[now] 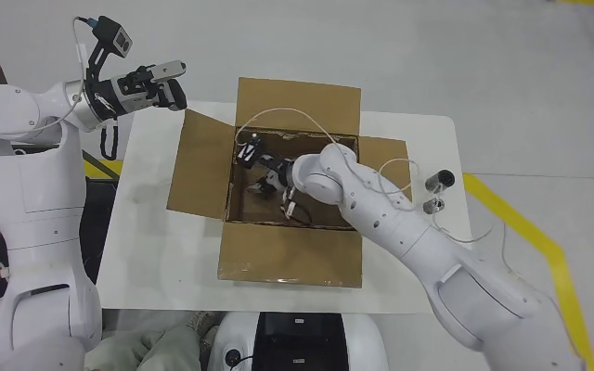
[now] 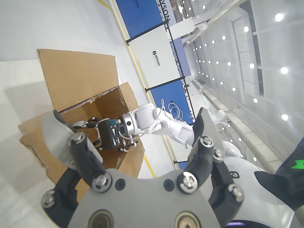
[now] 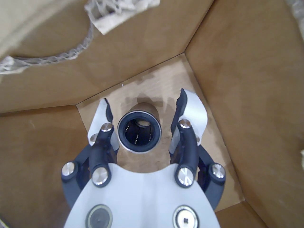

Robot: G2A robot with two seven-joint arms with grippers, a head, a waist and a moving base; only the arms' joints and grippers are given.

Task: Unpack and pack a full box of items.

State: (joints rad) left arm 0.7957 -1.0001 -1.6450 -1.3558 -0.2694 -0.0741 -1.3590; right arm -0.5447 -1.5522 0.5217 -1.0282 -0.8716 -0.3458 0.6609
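Right gripper is deep in the cardboard box, its jaws spread wide either side of an upright steel linear bearing on the floor. Box walls crowd it, with frayed tape above. Left gripper hangs open and empty, outside the box.

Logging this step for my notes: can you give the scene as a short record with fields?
Box: open on table, flaps out
Right hand: inside box, open around upright metal cylinder
Left hand: open, empty, held off the table's edge
Outside box: two cylinders on table
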